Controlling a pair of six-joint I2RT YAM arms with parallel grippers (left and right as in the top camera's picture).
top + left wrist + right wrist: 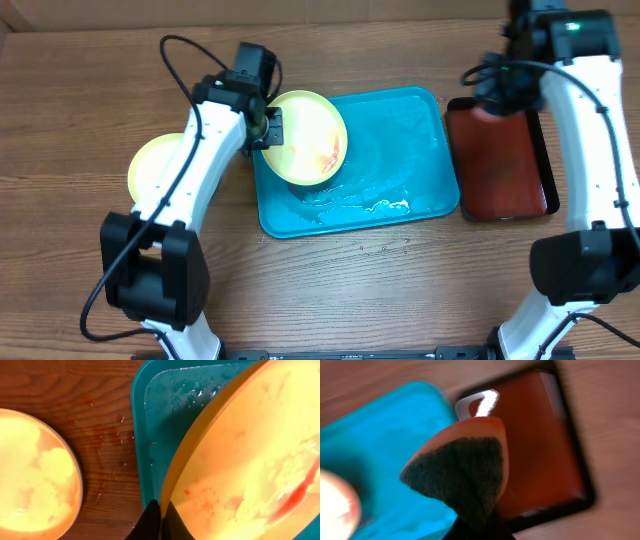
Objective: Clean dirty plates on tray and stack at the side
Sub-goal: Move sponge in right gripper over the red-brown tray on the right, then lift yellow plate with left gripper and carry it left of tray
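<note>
Yellow-green plates, 2: one plate (158, 168) flat on table (80, 90), left of turquoise tray (400, 130); other plate (310, 135) tilted over it, rim clamped by left gripper (268, 125). Sponge (465, 460), 1, pinched in right gripper (477, 527). Dark red tray (500, 160), 1

Two light yellow-green plates are showing, namely the left plate (155, 168) and the tilted plate (308, 135); two trays are lying on the one counter (80, 80), these being one turquoise tray (400, 150) and one dark red tray (500, 165); one sponge (465, 465) is appearing; two arms are reaching in, the left arm (190, 170) and the right arm (590, 130), each carrying one claw, making two: the left claw (160, 515) and the right claw (477, 530).
</note>
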